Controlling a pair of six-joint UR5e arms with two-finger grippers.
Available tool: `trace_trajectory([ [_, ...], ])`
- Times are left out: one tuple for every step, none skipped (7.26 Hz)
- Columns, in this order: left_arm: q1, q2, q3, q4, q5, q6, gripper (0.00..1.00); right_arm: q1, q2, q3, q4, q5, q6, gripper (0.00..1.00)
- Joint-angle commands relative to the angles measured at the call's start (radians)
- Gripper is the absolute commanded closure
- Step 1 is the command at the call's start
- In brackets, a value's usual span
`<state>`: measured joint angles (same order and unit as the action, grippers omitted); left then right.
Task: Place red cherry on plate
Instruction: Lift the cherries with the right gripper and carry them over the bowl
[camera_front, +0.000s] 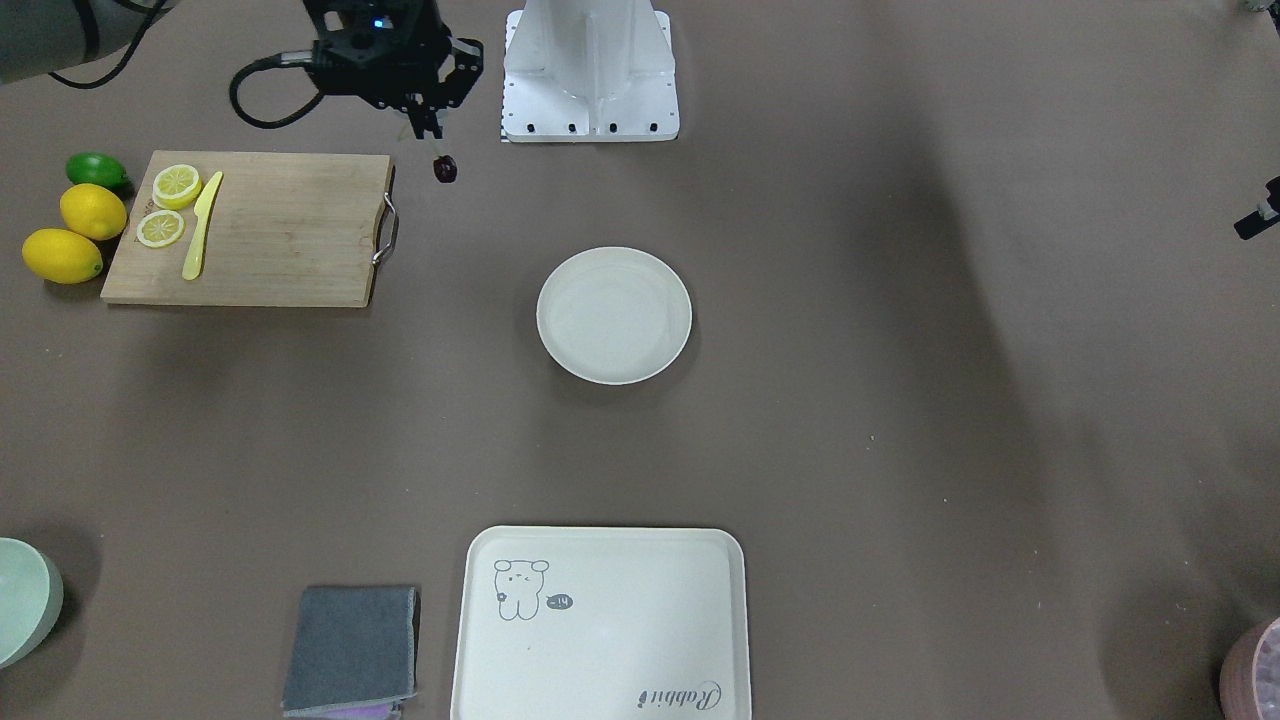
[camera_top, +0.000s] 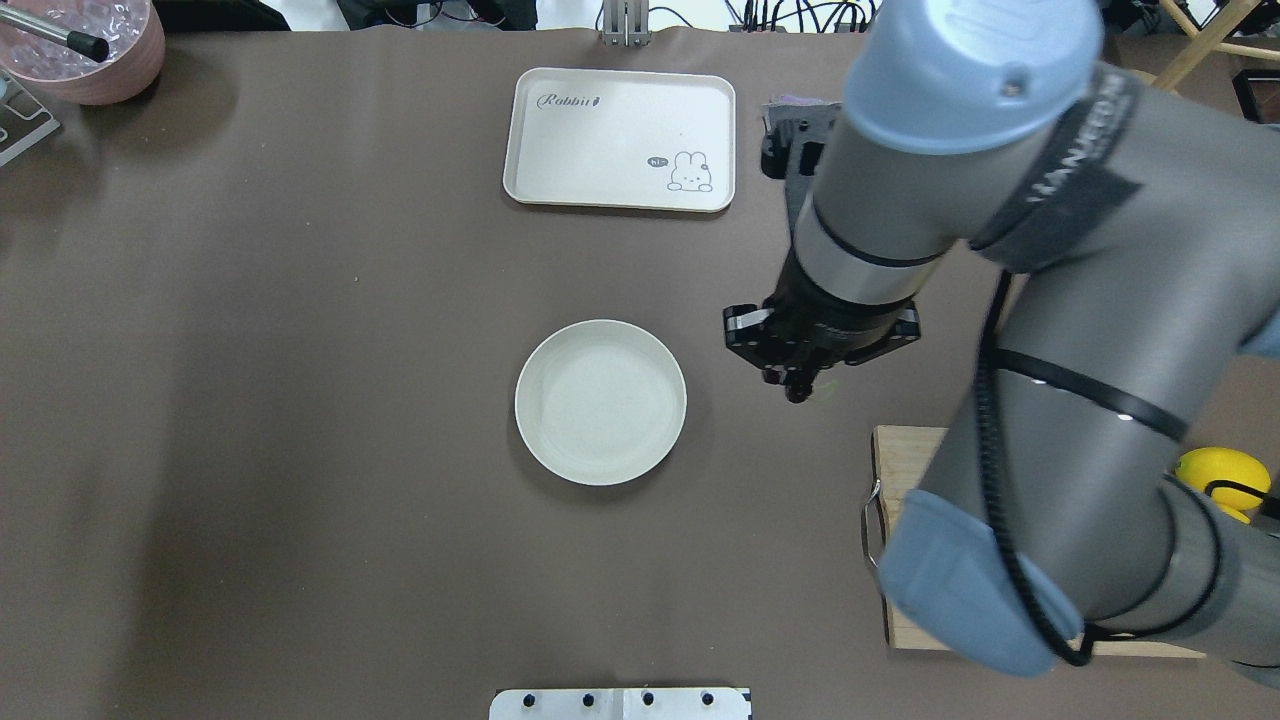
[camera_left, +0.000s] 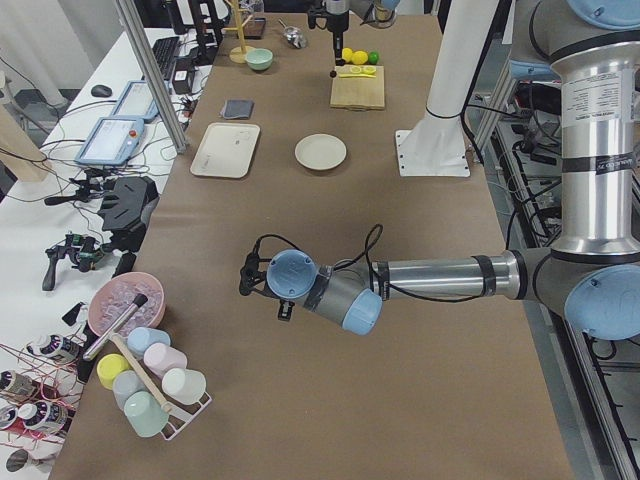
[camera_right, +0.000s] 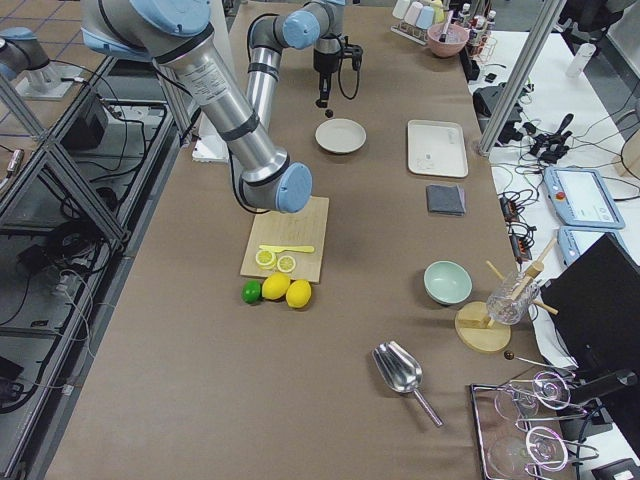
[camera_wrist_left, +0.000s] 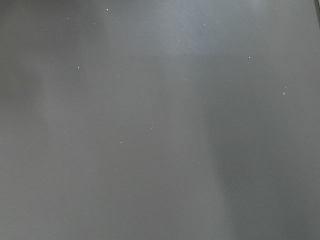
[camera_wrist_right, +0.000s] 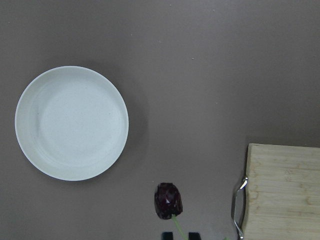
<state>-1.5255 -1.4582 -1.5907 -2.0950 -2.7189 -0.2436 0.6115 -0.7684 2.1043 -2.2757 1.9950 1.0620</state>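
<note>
I see the plate (camera_front: 614, 315) with my right gripper (camera_front: 425, 124) off to its side, pinched shut on just the thin stem. The red cherry (camera_front: 445, 168) dangles short of the plate. A fast swing toward it could shake the cherry loose. I can't tell how the left gripper (camera_left: 250, 272) stands.

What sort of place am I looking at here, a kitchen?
Most likely a robotics lab, not a kitchen: jointed grey robot arms reach over a covered table, control tablets sit beside it, and the right pincer dangles a tiny red cherry near a plate.
</note>
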Motion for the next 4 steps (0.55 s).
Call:
trace_trajectory([
  [-0.016, 0.007, -0.003, 0.000, 0.016, 0.001, 0.01, -0.097, 0.072, -0.159, 0.124, -0.074, 0.106, 1.00],
  [-0.016, 0.007, -0.002, 0.000, 0.019, 0.001, 0.01, -0.139, 0.077, -0.229, 0.199, -0.117, 0.119, 1.00],
  [-0.015, 0.009, -0.002, 0.000, 0.021, 0.001, 0.01, -0.153, 0.080, -0.307, 0.281, -0.136, 0.133, 1.00],
  [-0.016, 0.018, -0.003, 0.000, 0.021, 0.001, 0.01, -0.154, 0.125, -0.416, 0.342, -0.136, 0.133, 1.00],
])
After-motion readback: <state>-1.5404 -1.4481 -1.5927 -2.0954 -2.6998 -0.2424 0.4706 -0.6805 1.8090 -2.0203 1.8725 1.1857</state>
